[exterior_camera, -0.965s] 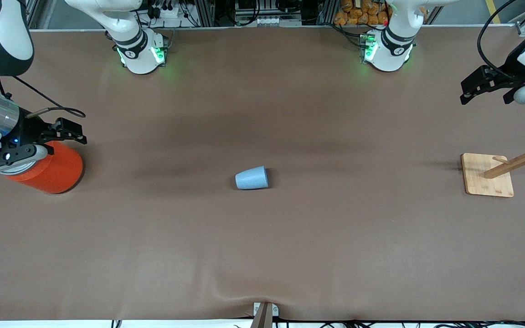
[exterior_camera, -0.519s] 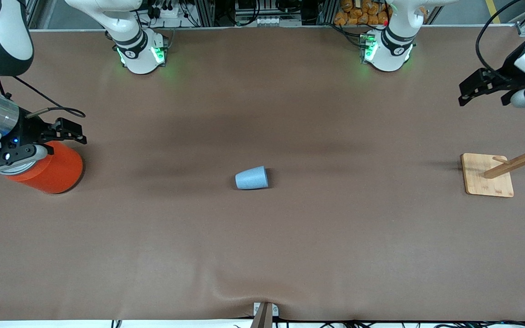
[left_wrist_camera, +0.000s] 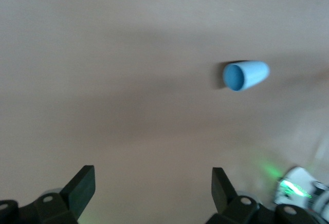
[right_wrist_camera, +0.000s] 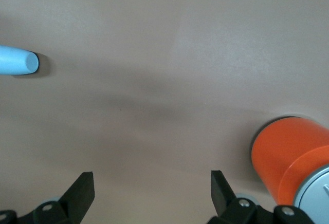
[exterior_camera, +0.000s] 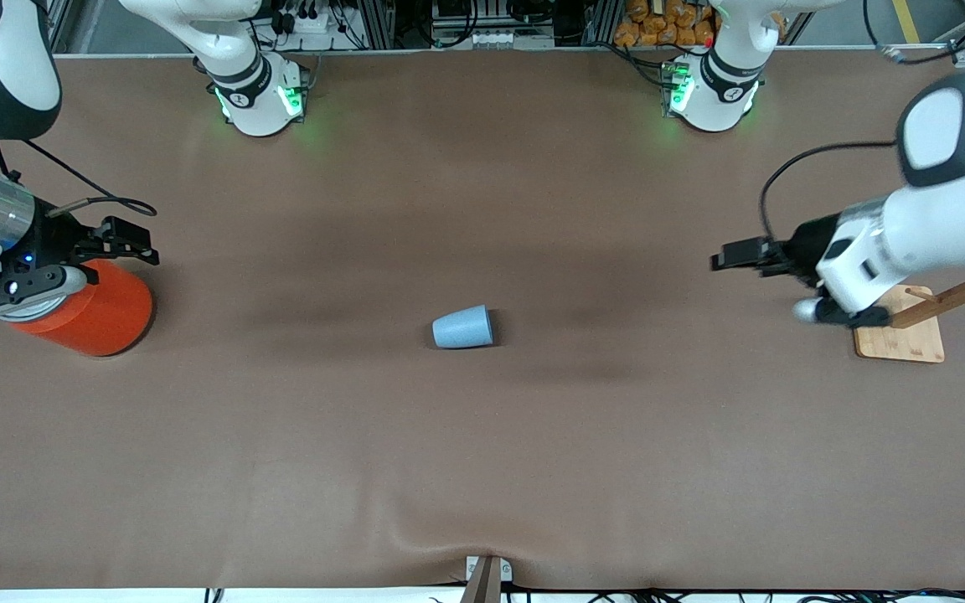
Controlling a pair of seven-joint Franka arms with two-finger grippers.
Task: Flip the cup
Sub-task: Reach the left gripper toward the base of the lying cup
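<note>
The small light-blue cup [exterior_camera: 462, 327] lies on its side in the middle of the brown table, its mouth turned toward the left arm's end. The left wrist view looks into that mouth of the cup [left_wrist_camera: 245, 75]; the right wrist view shows the cup's closed base [right_wrist_camera: 18, 63]. My left gripper [exterior_camera: 730, 255] hangs open over the table between the cup and the wooden stand, well apart from the cup. Nothing sits between the left gripper's fingers [left_wrist_camera: 152, 183]. My right gripper [exterior_camera: 126, 239] waits open and empty [right_wrist_camera: 152, 183] over the orange can's edge.
A large orange can [exterior_camera: 93, 314] with a grey lid stands at the right arm's end, also in the right wrist view [right_wrist_camera: 288, 152]. A wooden peg stand on a square base [exterior_camera: 897, 335] sits at the left arm's end. The arm bases [exterior_camera: 258, 96] line the table's top edge.
The left arm has swung in from the table's end and come down toward the cup, now over the table beside the wooden stand. The right arm and the cup have not moved.
</note>
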